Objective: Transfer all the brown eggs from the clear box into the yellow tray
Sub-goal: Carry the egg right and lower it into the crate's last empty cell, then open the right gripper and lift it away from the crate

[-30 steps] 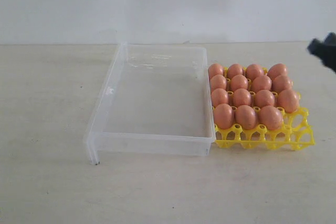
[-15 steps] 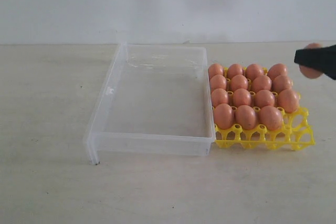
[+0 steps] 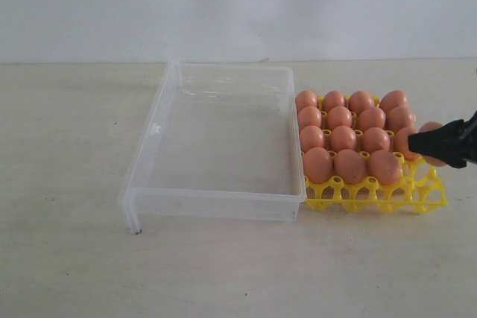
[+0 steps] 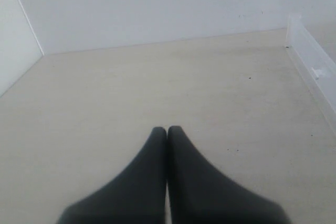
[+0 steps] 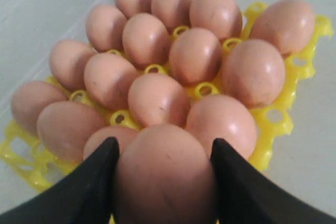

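Several brown eggs (image 3: 343,138) fill the cups of the yellow tray (image 3: 373,193), which stands against the right side of the clear box (image 3: 216,203). The box shows nothing inside it. My right gripper (image 3: 426,144) comes in from the right edge, shut on one more brown egg (image 3: 431,129), just over the tray's front right corner. In the right wrist view that egg (image 5: 165,179) sits between the black fingers (image 5: 100,182), right above the tray (image 5: 273,124) and its eggs (image 5: 157,98). My left gripper (image 4: 167,129) is shut on nothing, high over the bare table.
The light table (image 3: 67,147) runs out on all sides of the box and tray. A white wall stands behind. In the left wrist view a wall of the clear box (image 4: 310,64) shows at one edge.
My right gripper has come down and to the left with the egg, from beyond the tray's far right corner to just above its front right corner. Box, tray and left gripper are unmoved.
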You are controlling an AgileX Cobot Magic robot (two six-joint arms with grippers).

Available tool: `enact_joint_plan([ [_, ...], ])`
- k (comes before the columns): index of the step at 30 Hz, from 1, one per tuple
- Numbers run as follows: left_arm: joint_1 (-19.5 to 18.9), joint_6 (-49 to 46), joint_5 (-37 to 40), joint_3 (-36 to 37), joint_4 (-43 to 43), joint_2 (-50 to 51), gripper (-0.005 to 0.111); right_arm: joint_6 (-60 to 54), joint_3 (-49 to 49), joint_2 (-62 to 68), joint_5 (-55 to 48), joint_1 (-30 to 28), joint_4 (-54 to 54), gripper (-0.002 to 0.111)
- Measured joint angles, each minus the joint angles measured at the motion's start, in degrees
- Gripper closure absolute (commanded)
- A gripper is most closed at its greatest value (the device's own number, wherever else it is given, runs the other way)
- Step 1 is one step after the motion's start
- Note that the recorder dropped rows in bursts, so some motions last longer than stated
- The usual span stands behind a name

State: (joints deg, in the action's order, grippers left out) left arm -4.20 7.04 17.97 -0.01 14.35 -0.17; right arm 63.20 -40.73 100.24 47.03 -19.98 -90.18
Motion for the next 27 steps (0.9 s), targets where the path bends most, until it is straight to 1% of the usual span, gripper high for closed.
enact_joint_plan([
  [7, 0.0, 0.0, 0.0, 0.0, 0.0, 0.0, 0.111, -0.4, 0.0, 6.4, 0.7, 0.0, 0.5, 0.109],
  [27, 0.0, 0.0, 0.0, 0.0, 0.0, 0.0, 0.111, -4.0, 0.0, 7.1, 2.1, 0.0, 7.8, 0.109],
])
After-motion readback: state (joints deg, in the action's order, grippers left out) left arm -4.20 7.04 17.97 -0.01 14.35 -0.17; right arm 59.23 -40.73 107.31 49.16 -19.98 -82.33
